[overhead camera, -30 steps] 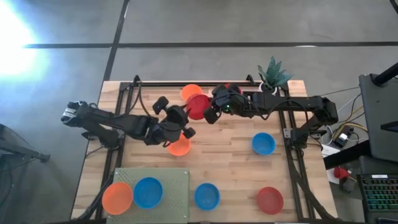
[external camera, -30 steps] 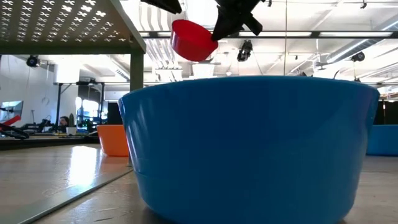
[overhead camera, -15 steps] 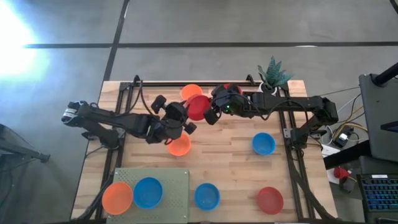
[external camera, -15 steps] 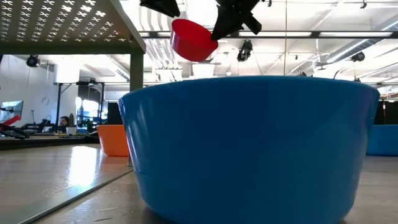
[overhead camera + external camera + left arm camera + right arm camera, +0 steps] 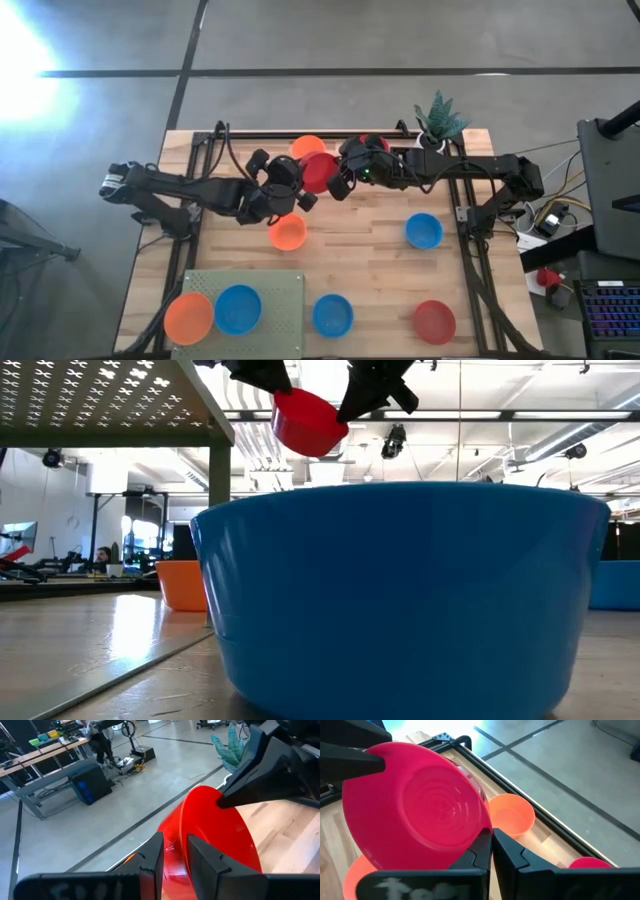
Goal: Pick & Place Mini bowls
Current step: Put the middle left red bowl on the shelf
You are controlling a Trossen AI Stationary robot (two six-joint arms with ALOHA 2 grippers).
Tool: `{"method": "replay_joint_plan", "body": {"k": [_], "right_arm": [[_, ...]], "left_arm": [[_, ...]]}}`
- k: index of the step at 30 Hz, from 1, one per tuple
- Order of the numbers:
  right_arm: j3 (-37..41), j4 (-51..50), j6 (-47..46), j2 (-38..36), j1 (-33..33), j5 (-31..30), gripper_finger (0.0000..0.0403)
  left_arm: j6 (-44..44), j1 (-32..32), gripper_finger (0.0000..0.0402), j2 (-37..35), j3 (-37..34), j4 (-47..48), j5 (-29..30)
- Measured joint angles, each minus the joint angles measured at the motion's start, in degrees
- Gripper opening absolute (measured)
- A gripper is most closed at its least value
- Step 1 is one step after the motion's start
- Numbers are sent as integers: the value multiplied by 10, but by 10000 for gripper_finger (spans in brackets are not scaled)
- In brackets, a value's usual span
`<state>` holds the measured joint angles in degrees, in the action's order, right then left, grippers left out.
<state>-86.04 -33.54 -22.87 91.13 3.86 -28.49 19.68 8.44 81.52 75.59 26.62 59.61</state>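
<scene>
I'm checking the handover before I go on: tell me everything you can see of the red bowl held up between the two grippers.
The red mini bowl is plain, smooth plastic, round and shallow, with faint rings on its inside floor. It hangs tilted in the air above the table's back edge. The right gripper is shut on its rim; the left gripper straddles the opposite rim, fingers apart. Nothing else touches it.
</scene>
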Motion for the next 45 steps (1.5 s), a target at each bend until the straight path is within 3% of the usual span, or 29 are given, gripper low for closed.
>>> {"method": "replay_joint_plan", "body": {"k": [15,21,26,29,33,45], "right_arm": [[0,0,4,0,-2,-1,8],[0,-2,6,0,-2,-2,8],[0,0,6,0,-3,-1,8],[0,1,6,0,-3,-1,8],[0,0,4,0,-3,1,9],[0,0,6,0,-3,7,12]], "left_arm": [[2,-14,78,0,-8,9,-3],[25,-22,78,0,-9,15,-64],[50,-31,77,0,-10,34,-71],[57,-34,63,0,-10,34,-72],[60,-38,12,0,-10,38,-67],[90,-56,1,-1,-7,69,-122]]}}
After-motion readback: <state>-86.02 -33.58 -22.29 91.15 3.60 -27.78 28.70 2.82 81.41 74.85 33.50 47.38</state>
